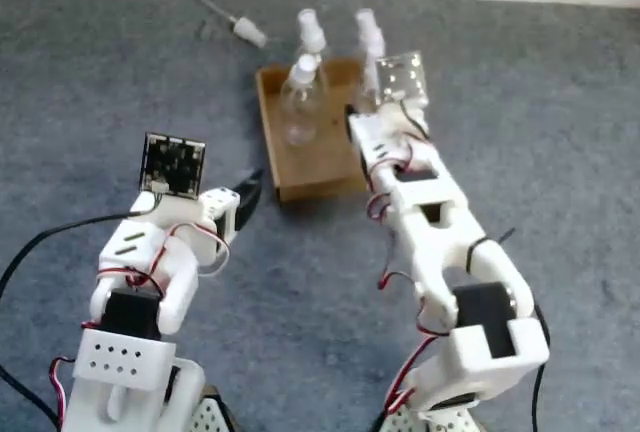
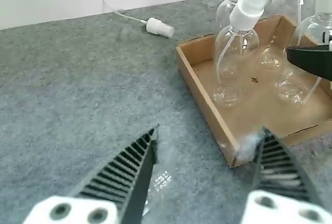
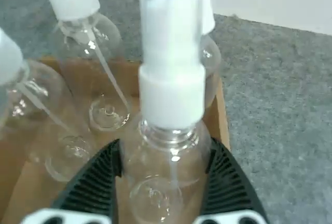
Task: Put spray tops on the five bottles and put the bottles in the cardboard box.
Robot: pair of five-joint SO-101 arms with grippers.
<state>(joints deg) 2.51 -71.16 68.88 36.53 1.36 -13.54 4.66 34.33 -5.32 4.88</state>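
The cardboard box (image 1: 300, 167) lies at the table's middle back, with clear bottles (image 1: 300, 102) wearing white spray tops standing in it. My right gripper (image 3: 165, 150) is shut on one such capped bottle (image 3: 167, 177), upright over the box's right side among the others (image 3: 83, 32). My left gripper (image 2: 207, 151) hovers left of the box's front corner. Between its fingers (image 2: 132, 175) is a faint, see-through bottle (image 2: 161, 180) with no top. A loose spray top (image 2: 160, 27) with its tube lies on the carpet behind the box.
Grey carpet (image 1: 120, 62) covers the table, with free room left and right of the box. A pale wall edge runs along the back. The right arm's body (image 1: 440, 232) stretches from the front right to the box.
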